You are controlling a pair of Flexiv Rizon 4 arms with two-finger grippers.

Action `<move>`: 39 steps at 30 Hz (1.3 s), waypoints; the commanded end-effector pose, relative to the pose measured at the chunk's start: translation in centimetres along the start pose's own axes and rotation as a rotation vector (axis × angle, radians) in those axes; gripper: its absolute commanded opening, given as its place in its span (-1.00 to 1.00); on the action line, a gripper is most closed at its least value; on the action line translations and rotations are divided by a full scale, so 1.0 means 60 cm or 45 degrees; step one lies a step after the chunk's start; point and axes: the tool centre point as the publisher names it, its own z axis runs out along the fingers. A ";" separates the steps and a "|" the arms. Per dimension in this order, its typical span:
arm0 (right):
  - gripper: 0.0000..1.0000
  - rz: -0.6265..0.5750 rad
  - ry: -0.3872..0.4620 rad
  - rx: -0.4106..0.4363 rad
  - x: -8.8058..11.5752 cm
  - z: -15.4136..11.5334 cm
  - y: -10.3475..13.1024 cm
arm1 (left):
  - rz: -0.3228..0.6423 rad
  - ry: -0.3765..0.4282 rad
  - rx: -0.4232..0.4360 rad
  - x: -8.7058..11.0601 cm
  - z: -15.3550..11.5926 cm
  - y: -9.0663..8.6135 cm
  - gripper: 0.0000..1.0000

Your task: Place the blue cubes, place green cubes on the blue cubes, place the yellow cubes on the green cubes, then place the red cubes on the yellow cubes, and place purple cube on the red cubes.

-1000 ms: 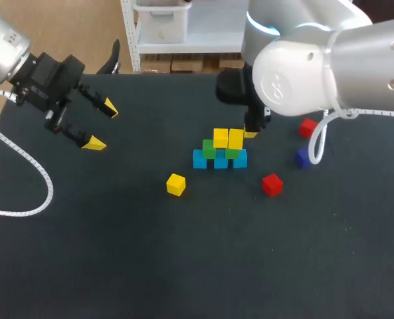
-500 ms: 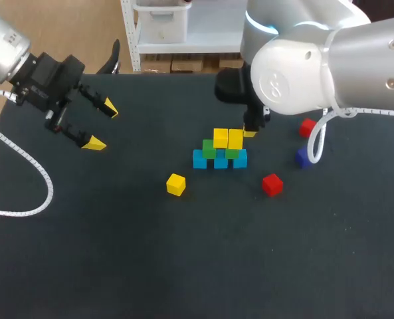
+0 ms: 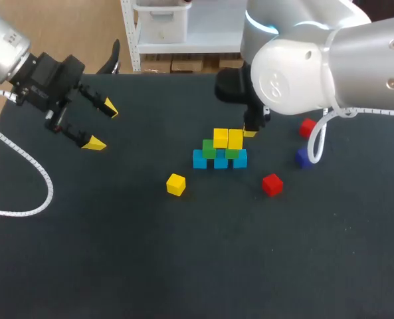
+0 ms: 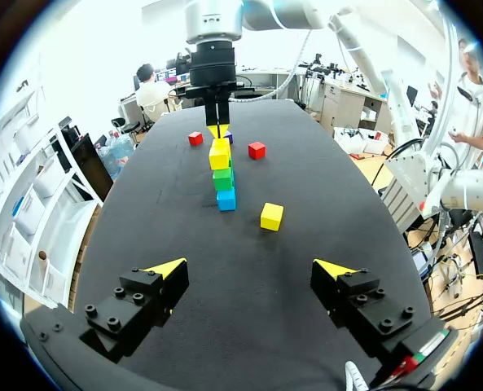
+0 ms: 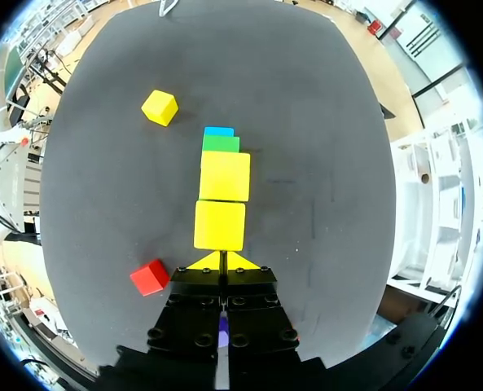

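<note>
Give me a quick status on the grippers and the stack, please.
Left gripper open, empty, far from the stack. Right gripper shut, empty, beside its top yellow cubes. Loose: yellow cube, two red cubes, purple cube.

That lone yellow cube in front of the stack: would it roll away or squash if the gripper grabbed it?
Probably neither. The lone yellow cube has flat faces and sits flat on the table, so it would likely slide, not roll. Its crisp edges suggest it is stiff; weight cannot be told.
</note>
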 end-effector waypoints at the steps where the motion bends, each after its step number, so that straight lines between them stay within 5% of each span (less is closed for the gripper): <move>1: -1.00 0.009 -0.008 0.009 0.006 -0.004 0.002 | 0.005 -0.003 0.000 0.002 0.000 0.001 1.00; 8: -1.00 0.052 -0.095 0.052 0.029 -0.024 0.007 | 0.005 -0.003 0.000 0.002 0.000 0.001 1.00; 15: -1.00 0.077 -0.463 0.096 0.087 -0.030 0.026 | 0.005 -0.003 0.000 0.002 0.000 0.001 1.00; 16: -0.53 0.070 -0.503 0.103 0.094 -0.031 0.029 | 0.005 -0.003 0.000 0.002 0.000 0.001 1.00; 20: -0.04 0.038 -0.636 0.140 0.125 -0.035 0.035 | 0.005 -0.003 0.000 0.002 0.000 0.001 1.00; 21: 0.69 0.034 -0.662 0.144 0.133 -0.037 0.035 | 0.005 -0.003 0.000 0.002 0.000 0.001 1.00; 22: 1.00 0.024 -0.685 0.153 0.140 -0.038 0.035 | 0.005 -0.003 0.000 0.002 0.000 0.001 1.00; 30: 1.00 -0.037 -0.892 0.193 0.200 -0.045 0.037 | 0.005 -0.003 0.000 0.002 0.000 0.001 1.00; 39: 1.00 -0.064 -0.965 0.127 0.280 -0.037 0.030 | 0.005 -0.003 0.000 0.002 0.000 0.001 1.00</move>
